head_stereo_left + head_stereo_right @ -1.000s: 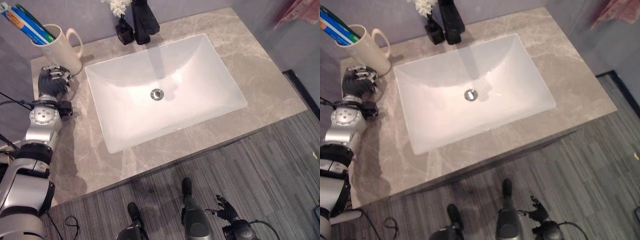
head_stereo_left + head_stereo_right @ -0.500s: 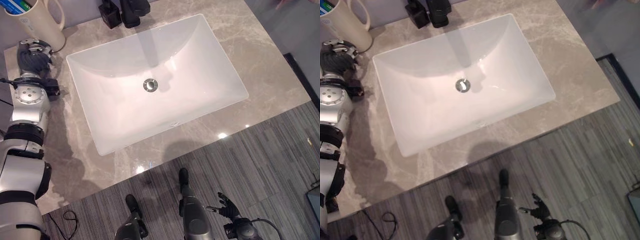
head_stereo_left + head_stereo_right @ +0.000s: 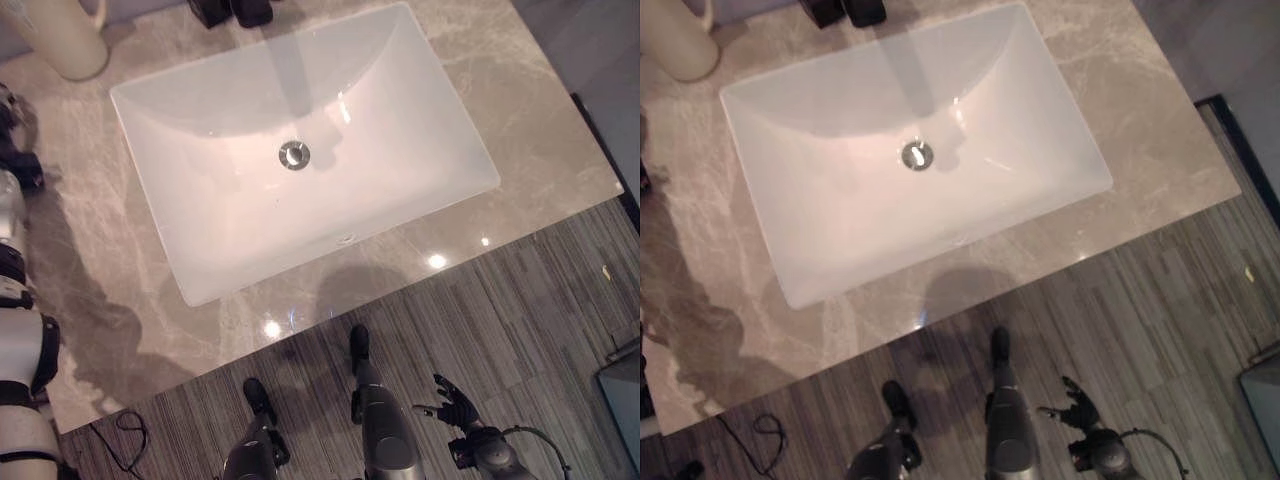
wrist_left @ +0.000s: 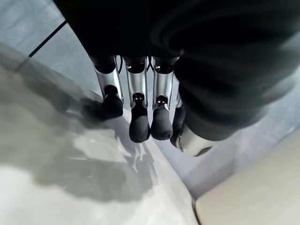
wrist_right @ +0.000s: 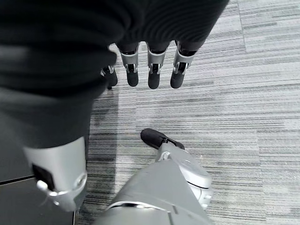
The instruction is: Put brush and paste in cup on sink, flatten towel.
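Beside cup (image 3: pixel 62 40), left hand (image 4: pixel 140 117) moves sideways, fingers relaxed; right hand (image 3: pixel 455 405) relaxed too.

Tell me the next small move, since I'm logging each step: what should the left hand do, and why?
Probably draw the left hand back from the cup along the counter. Its fingers are curled and hold nothing, and the cup stands on the counter beside the sink, so nothing there seems to need gripping. The right hand hangs open, low.
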